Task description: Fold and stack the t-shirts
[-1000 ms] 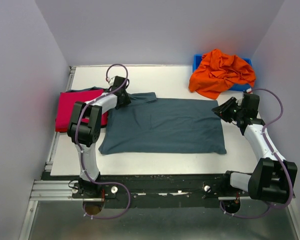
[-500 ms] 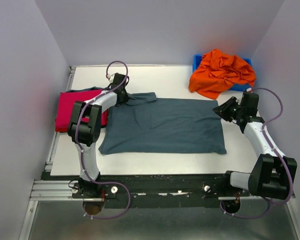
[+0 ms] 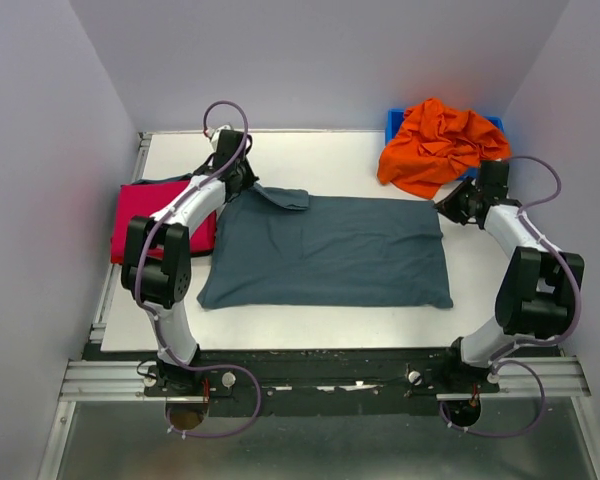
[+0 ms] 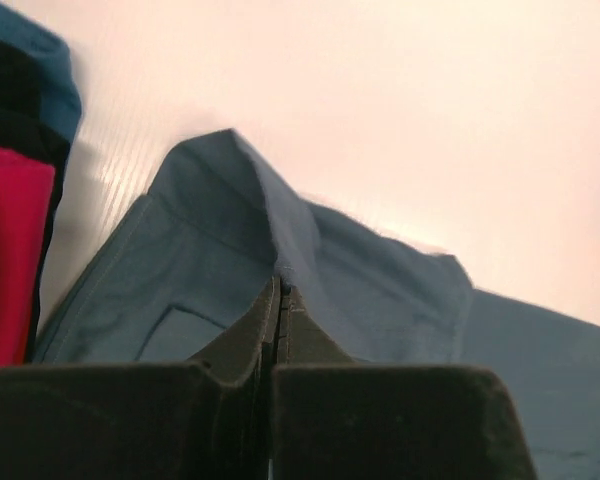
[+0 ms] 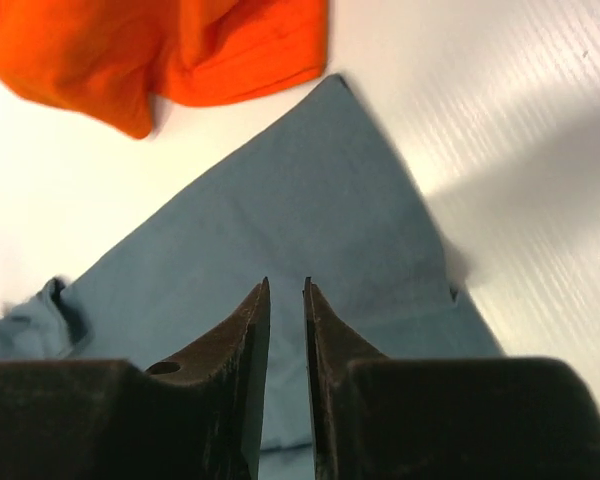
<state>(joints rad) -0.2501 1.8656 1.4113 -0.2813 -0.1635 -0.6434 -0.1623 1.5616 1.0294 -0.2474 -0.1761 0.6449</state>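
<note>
A slate grey-blue t-shirt (image 3: 330,250) lies flat across the middle of the table. My left gripper (image 3: 248,185) is shut on its far left sleeve, and the cloth rises in a ridge into the fingertips in the left wrist view (image 4: 282,288). The sleeve (image 3: 285,197) lies folded over onto the shirt's body. My right gripper (image 3: 448,208) hovers at the shirt's far right corner, its jaws a narrow gap apart and empty (image 5: 285,285). A folded magenta-red shirt (image 3: 145,215) lies at the left edge. A crumpled orange shirt (image 3: 440,145) is heaped at the far right.
The orange shirt rests on a blue plastic bin (image 3: 393,122) in the far right corner. White walls close in the table on three sides. A dark blue cloth edge (image 4: 40,60) shows beside the magenta shirt.
My left gripper has moved toward the far side, pulling the sleeve up and drawing its folded flap back a little. My right gripper has swung toward the far side to the shirt's far right corner.
</note>
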